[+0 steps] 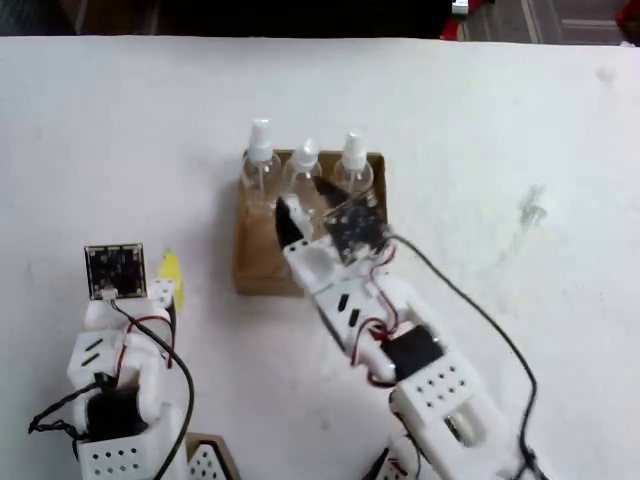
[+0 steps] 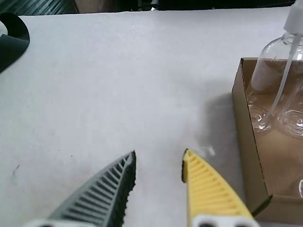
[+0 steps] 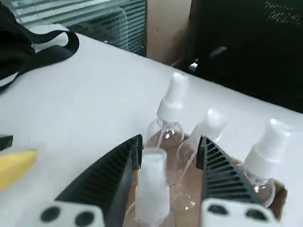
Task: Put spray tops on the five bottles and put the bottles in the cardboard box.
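Four topped bottles in cardboard box, right gripper around one, black strap beyond.

surface: white table | on it: cardboard box | maybe clear bit nearby

A black strap lies looped on the white table.

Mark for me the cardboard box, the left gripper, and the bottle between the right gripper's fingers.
cardboard box [image 2: 251, 137], left wrist view, on its outer side wall.
left gripper [image 2: 159, 158], left wrist view, midway between its fingertips.
bottle [image 3: 152, 182], right wrist view, on its white spray top.
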Robot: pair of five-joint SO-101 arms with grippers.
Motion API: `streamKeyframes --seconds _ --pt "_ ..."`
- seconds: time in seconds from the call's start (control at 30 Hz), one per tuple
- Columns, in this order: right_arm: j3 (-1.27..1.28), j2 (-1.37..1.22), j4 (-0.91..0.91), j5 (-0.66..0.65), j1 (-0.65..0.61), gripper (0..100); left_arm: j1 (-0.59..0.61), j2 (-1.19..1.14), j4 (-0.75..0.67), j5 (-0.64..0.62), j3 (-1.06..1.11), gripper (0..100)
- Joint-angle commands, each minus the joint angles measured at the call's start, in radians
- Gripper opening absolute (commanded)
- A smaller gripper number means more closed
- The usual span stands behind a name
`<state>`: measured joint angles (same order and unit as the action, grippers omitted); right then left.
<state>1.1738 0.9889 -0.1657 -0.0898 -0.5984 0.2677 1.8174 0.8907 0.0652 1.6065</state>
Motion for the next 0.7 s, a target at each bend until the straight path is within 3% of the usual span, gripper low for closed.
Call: streamKeyframes --seconds 0.0,0.13,0.3,0.5,0.67 --pt "-0.213 0.180 -0.297 0.002 0.070 16.3 -0.013 0.007 -0.026 0.009 -0.012 15" --pt "-0.374 0.277 -0.463 0.002 0.203 16.3 -0.013 0.007 -0.026 0.009 -0.012 15" --pt "-0.537 0.182 -0.582 0.043 0.490 15.9 -0.013 0.007 -0.026 0.009 -0.012 15" --pt "-0.680 -0.147 -0.616 0.037 0.762 15.9 -0.013 0.007 -0.026 0.009 -0.011 15" --pt "-0.956 -0.555 -0.684 0.041 0.906 15.9 -0.013 0.007 -0.026 0.009 -0.011 15"
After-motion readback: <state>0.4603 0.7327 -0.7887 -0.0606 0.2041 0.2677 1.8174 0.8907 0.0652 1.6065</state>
